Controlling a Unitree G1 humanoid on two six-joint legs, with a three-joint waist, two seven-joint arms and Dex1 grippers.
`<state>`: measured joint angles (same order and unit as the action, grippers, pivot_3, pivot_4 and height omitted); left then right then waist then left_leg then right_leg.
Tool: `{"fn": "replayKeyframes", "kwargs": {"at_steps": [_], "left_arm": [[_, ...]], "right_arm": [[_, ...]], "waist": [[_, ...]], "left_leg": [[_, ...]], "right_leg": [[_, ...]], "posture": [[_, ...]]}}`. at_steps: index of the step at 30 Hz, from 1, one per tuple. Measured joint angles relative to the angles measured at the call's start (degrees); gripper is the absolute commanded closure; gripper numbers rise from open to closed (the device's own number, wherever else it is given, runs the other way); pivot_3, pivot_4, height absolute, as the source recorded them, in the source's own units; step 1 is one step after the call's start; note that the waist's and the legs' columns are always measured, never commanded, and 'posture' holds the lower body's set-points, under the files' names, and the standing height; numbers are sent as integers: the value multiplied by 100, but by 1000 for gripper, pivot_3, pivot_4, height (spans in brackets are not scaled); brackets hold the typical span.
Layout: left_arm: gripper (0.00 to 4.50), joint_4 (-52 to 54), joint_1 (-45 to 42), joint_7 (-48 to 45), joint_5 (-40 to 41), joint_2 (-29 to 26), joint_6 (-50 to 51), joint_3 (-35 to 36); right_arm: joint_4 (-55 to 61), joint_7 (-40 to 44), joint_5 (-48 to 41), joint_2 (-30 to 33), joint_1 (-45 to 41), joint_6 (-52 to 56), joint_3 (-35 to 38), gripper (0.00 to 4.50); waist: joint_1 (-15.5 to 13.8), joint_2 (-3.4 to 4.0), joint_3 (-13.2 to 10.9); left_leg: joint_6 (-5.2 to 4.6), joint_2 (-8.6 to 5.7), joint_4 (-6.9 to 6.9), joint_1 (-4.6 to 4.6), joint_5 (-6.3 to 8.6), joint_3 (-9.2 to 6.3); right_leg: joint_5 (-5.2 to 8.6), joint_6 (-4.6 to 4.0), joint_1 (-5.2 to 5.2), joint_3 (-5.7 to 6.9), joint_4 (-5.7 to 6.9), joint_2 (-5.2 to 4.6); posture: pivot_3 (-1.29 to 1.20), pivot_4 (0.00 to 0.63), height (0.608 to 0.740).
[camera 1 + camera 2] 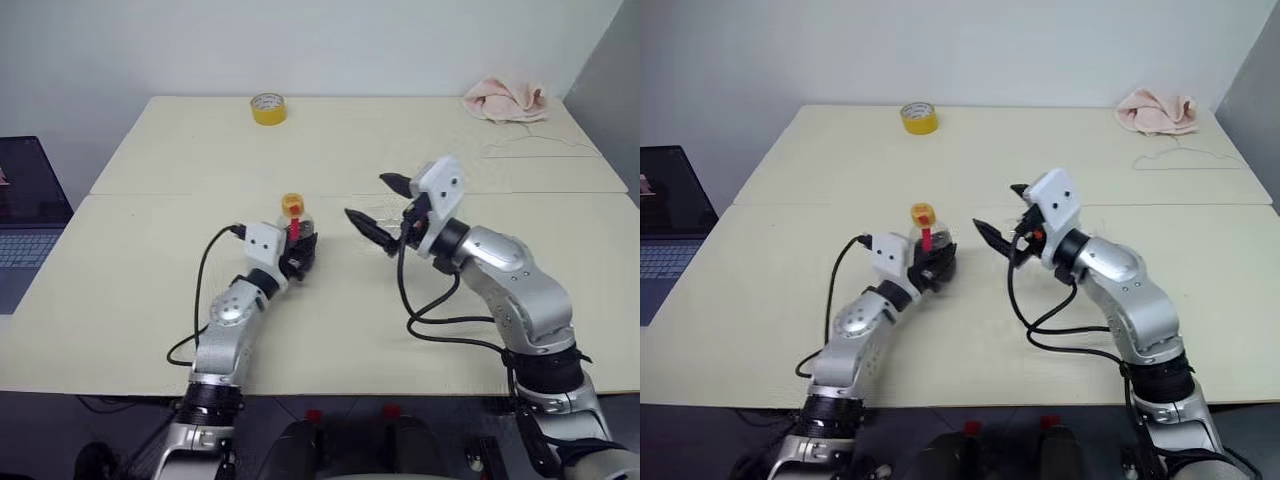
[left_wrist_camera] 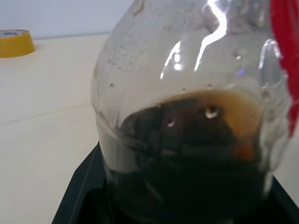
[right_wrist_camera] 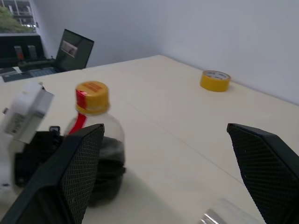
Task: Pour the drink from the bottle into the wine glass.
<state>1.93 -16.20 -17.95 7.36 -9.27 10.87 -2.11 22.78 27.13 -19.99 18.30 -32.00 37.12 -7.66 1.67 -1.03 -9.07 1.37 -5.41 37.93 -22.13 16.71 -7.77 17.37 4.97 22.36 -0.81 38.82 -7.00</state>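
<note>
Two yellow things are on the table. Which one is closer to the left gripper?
The yellow cap of the bottle, which stands in the left gripper. The yellow tape roll lies far back on the table, near the wall.

A pale cream table [image 1: 150, 290] made of two boards butted together runs across the scene. Near its middle the left gripper [image 1: 298, 250] has its black fingers closed around a small clear plastic bottle [image 1: 297, 228] with a yellow cap and a red label strip — the bottle stands upright, dark liquid [image 1: 304, 243] low in its rounded body. Just beside it, apart from it, the right gripper [image 1: 377, 205] hovers with its two black fingers spread wide, pointing toward the bottle. At the far edge lies a yellow roll of tape [image 1: 268, 108]; in the far right corner, a crumpled pink cloth [image 1: 504, 100]. An open laptop [image 1: 28, 220] sits off the table's left side.
</note>
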Motion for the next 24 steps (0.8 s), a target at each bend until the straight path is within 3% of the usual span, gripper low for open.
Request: {"fn": "replayKeyframes", "kwargs": {"at_steps": [5, 24], "left_arm": [[2150, 535, 81, 322, -117, 227, 243, -158], [2150, 664, 217, 487, -447, 309, 377, -595]], "right_arm": [[113, -13, -39, -259, -175, 98, -134, 0], [-180, -148, -157, -724, -499, 579, -261, 0]], "waist": [[-1, 0, 0], [1, 1, 0]], "left_leg": [[0, -1, 0, 0, 0, 0], [0, -2, 0, 0, 0, 1]], "right_leg": [[0, 0, -1, 1, -1, 0], [0, 0, 1, 0, -1, 0]], "posture": [[0, 150, 740], [0, 150, 740]]}}
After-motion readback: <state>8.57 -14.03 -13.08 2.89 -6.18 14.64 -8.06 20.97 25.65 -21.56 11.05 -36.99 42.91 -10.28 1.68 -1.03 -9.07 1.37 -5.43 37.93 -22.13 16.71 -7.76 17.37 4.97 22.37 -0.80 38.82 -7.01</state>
